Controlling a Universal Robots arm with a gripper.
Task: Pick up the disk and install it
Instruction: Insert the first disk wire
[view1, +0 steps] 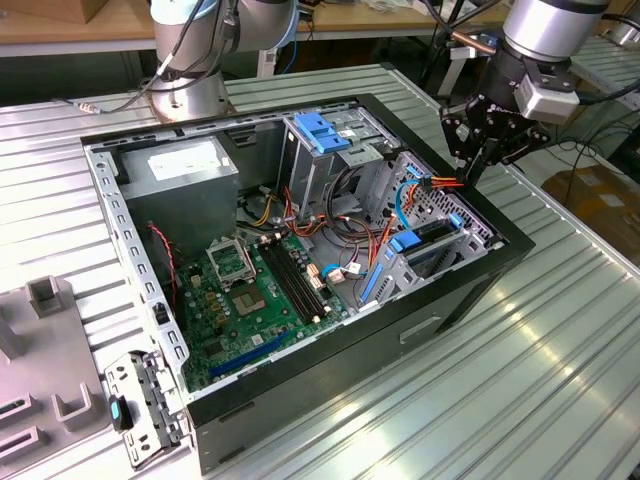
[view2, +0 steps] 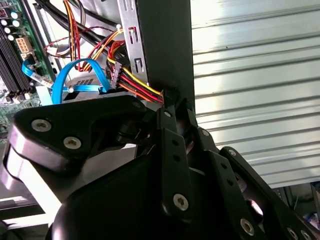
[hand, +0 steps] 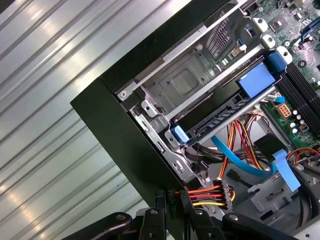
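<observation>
Hand (view1: 478, 165) is still part open at a connector of coloured wires (hand: 205, 195) at the case (view1: 470, 290) edge; the disk (hand: 225, 112) sits in its bay, long axis along the case wall.

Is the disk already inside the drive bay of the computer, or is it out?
In. The disk sits in the bay of the computer case, its blue tabs at both ends; the tool is above the case edge.
</observation>
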